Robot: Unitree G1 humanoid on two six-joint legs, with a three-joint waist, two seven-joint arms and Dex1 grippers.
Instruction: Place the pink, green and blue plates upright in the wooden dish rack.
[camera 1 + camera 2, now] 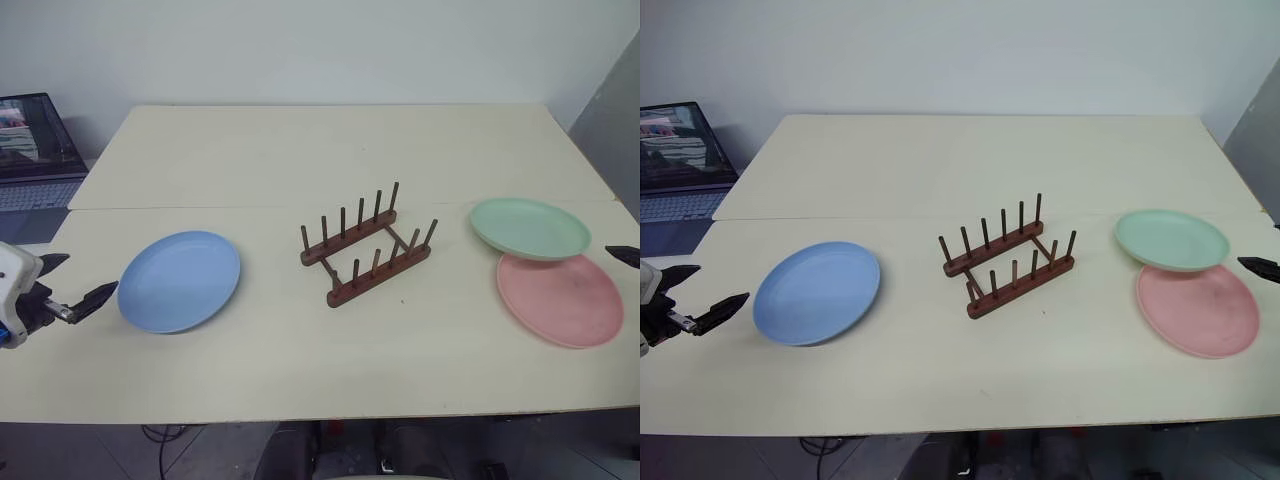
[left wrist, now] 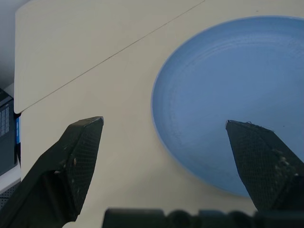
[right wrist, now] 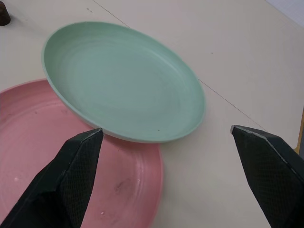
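At the far left, beyond the edge of the table [image 1: 300,150], an open laptop [image 1: 35,150] sits with its screen lit. In front of it the left gripper [image 1: 80,280] hangs over the table's left edge, its two black fingers [image 2: 71,161] spread wide with nothing between them, pointing toward the blue plate [image 1: 180,281]. That plate lies flat on the pale tabletop, just beside the fingertips but not touching them.

In the middle of the table stands the wooden dish rack [image 1: 367,250], dark brown, two rails with rows of upright pegs, set at a slant. No plate is in it.

To the right, well apart from the rack, the pink plate [image 1: 560,300] lies flat near the table's right edge. The green plate [image 1: 530,228] rests partly on the pink plate's far rim, tilted a little, with its other side on the table.

At the right edge the right gripper [image 3: 166,135] hangs beside the two plates, its fingers [image 3: 66,180] spread wide and empty, one black tip just next to the pink and green plates.
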